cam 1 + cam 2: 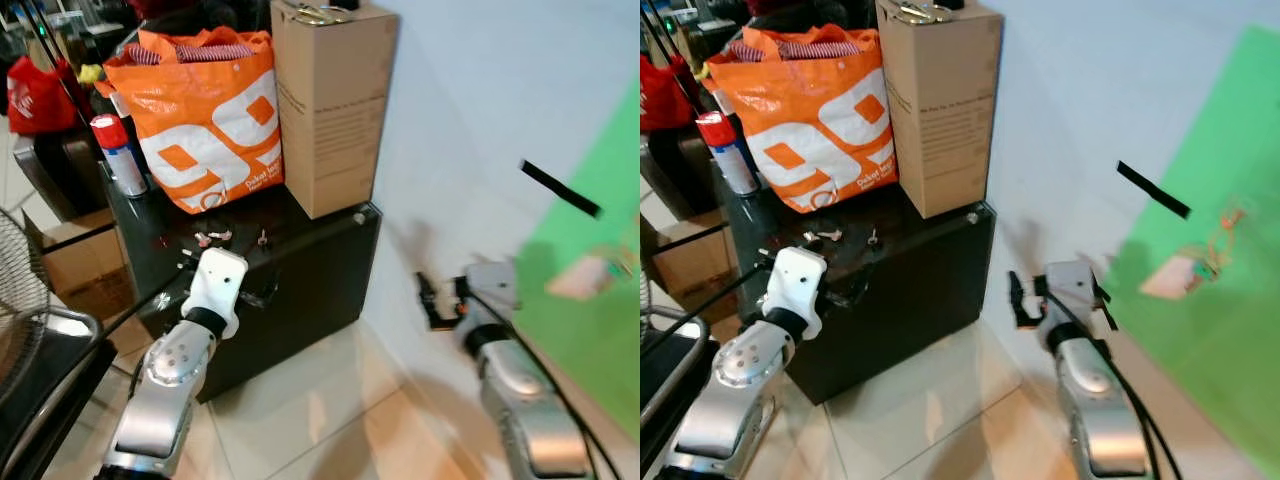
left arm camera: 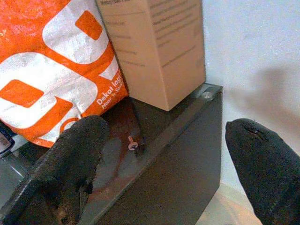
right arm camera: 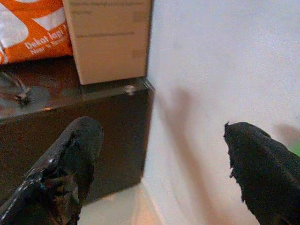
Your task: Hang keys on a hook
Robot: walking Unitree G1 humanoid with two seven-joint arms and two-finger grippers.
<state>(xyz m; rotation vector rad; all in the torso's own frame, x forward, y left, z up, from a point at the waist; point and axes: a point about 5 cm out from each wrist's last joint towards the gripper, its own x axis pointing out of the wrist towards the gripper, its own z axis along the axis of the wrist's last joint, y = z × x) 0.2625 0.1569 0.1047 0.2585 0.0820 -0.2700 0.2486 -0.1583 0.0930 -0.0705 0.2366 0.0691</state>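
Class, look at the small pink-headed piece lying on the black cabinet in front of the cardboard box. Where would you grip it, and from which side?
Pinch the small piece by its pink head, coming straight down from above. It lies flat on the glossy black cabinet top, near the front edge, so nothing fits under it. The open left gripper is probably closest.

Silver arms, black-fingered pincers, black cables
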